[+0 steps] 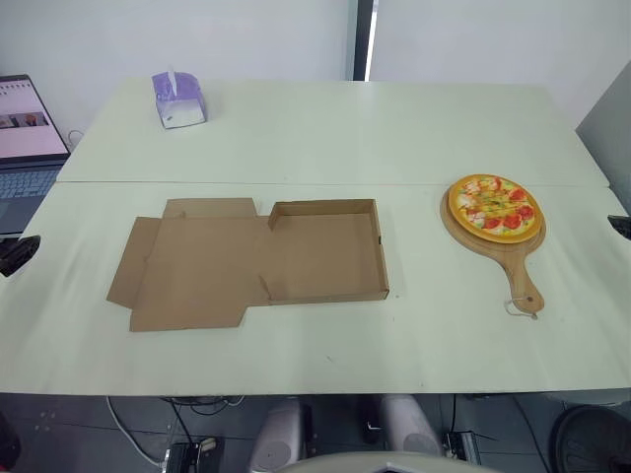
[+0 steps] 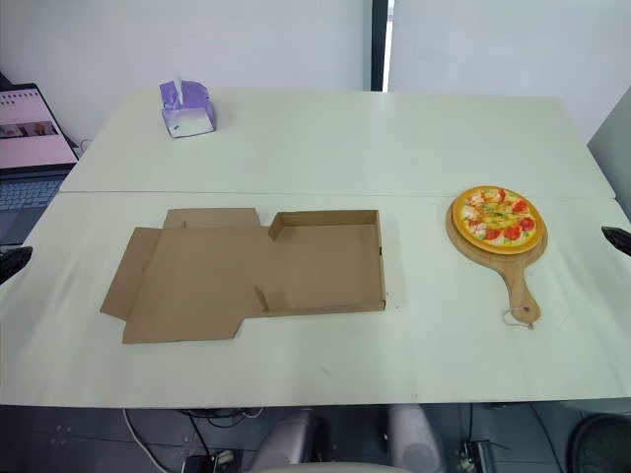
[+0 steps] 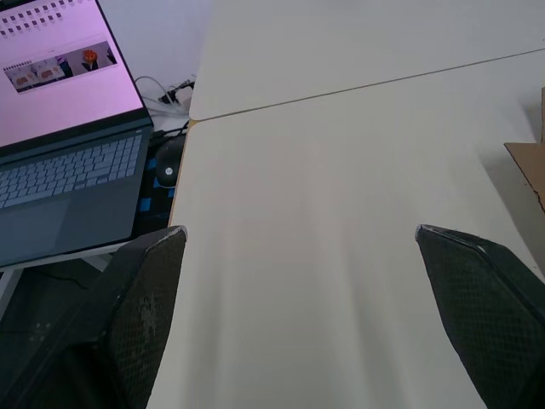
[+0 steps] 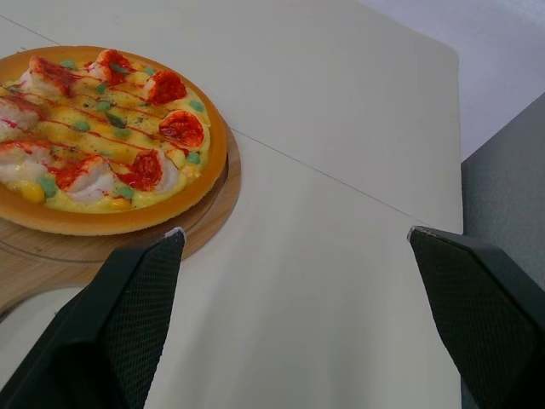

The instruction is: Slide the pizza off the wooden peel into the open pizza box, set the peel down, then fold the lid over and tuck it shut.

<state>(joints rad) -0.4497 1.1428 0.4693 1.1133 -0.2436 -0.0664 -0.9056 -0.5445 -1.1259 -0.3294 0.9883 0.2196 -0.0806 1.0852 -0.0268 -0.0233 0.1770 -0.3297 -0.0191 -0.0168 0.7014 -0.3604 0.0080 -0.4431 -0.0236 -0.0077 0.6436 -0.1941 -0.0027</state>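
So, pizza box: open on the counter, with its lid lying flat.
Pizza: on the wooden peel, well apart from the box, on the side opposite the lid.
Left tool: released, spread wide and empty, beyond the box's lid, near a laptop.
Right tool: released, spread wide and empty, beside the peel, on its side away from the box.
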